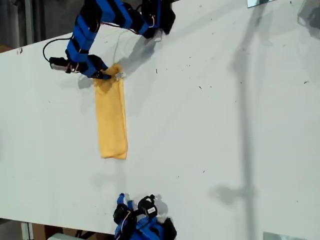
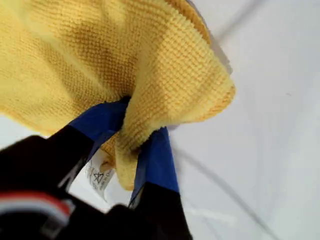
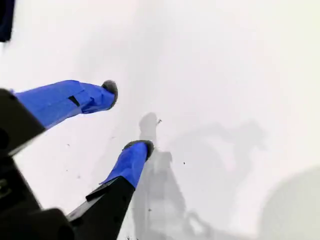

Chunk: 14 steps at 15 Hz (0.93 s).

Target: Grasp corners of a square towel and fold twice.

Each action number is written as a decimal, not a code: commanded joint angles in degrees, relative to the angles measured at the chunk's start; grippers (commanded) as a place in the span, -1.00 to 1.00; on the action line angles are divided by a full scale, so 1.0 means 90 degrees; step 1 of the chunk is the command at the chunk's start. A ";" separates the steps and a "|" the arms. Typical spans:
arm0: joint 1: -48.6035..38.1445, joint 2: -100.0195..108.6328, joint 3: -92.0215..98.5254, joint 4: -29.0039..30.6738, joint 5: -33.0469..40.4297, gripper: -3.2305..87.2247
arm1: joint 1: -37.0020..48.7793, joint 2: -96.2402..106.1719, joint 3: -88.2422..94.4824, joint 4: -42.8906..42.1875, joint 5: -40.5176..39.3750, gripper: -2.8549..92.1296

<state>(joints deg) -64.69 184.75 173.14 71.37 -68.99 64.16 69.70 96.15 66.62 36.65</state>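
The yellow-orange towel point(image 1: 111, 117) lies folded into a narrow strip on the white table point(image 1: 215, 115), left of centre in the exterior view. My first gripper point(image 1: 106, 74) is at the strip's far end, shut on a bunched corner point(image 2: 150, 100) of the towel. The small white tag point(image 2: 98, 176) shows beside its blue fingers point(image 2: 155, 160). My second gripper point(image 3: 129, 117) hovers over bare table with its fingers apart and nothing between them. Its arm point(image 1: 142, 222) sits at the near edge in the exterior view. The towel's near end point(image 1: 114, 150) rests flat.
The first arm's blue body point(image 1: 120, 17) reaches in from the far edge of the table in the exterior view, with a black cable point(image 1: 50, 47) looping beside it. Shadows cross the table on the exterior view's right.
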 commanded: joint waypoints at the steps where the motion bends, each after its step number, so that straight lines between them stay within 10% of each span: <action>1: 0.0059 0.0732 0.0039 0.0352 -0.0127 -0.41 | 0.0645 0.1240 0.1367 -0.0449 0.0098 -0.94; 9: 0.0225 0.1338 0.0254 0.0430 0.0068 -0.48 | 0.0371 0.6465 0.2666 0.0381 0.0615 -0.94; 14: 0.0127 0.1348 0.0293 0.0430 0.0068 -0.49 | -0.1484 0.4805 0.0381 -0.0801 0.0752 -0.94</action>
<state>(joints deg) -63.37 196.44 176.13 74.97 -68.91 55.20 118.56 109.78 61.88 42.80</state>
